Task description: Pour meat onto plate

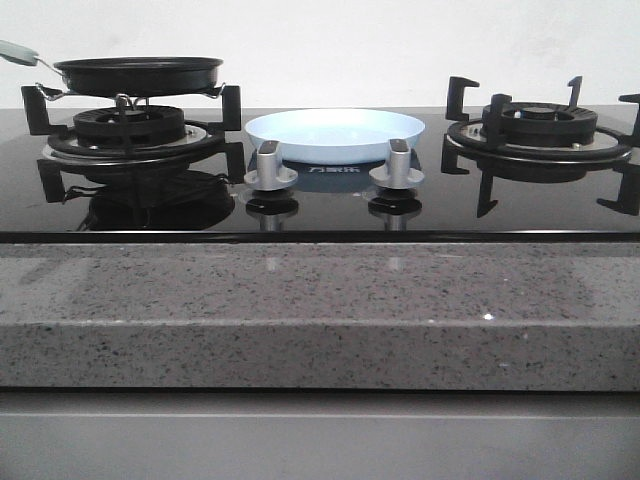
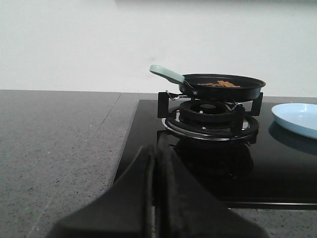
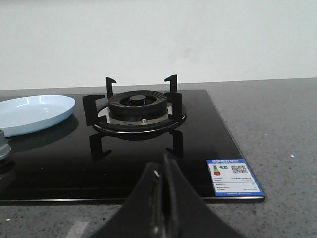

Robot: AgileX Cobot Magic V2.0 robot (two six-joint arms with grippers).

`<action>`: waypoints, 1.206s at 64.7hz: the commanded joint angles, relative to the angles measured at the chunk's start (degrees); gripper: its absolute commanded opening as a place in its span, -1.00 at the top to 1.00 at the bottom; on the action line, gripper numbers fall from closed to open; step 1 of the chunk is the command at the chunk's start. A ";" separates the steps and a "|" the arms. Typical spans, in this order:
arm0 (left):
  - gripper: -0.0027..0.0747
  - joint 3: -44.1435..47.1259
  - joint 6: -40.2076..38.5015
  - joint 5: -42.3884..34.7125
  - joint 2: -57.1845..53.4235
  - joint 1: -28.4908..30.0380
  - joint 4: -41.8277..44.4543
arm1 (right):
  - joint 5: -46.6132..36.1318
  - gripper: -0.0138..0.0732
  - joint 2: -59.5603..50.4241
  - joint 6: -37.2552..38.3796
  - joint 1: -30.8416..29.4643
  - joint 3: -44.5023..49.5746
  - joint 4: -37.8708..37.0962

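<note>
The black frying pan [image 1: 138, 74] with a pale green handle [image 2: 167, 73] sits on the left burner [image 1: 130, 128]. The meat [image 2: 223, 84] shows as light-brown pieces inside the pan in the left wrist view. The pale blue plate [image 1: 336, 133] lies on the glass hob between the two burners; its edge also shows in the left wrist view [image 2: 297, 118] and the right wrist view [image 3: 34, 113]. My left gripper [image 2: 157, 153] is shut and empty, low over the counter in front of the pan. My right gripper [image 3: 163, 163] is shut and empty, before the right burner [image 3: 136, 106]. Neither gripper shows in the front view.
Two silver knobs [image 1: 270, 168] [image 1: 398, 168] stand in front of the plate. The right burner [image 1: 540, 135] has nothing on it. A blue label [image 3: 233, 176] is stuck at the hob's front right corner. A speckled grey stone counter [image 1: 320, 310] surrounds the hob. A white wall is behind.
</note>
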 commanded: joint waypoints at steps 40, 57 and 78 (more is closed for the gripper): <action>0.98 0.34 -0.55 -4.84 -0.90 -0.57 -0.38 | -5.11 0.84 -1.08 -0.22 -0.34 -0.35 -0.58; 0.98 0.34 -0.55 -6.34 -0.90 -0.57 -0.38 | -5.11 0.84 -1.08 -0.22 -0.34 -0.35 -0.58; 0.98 -7.82 -0.55 -4.47 -0.78 -0.57 -2.44 | -5.41 0.84 -1.02 -0.22 -0.28 -4.97 -0.92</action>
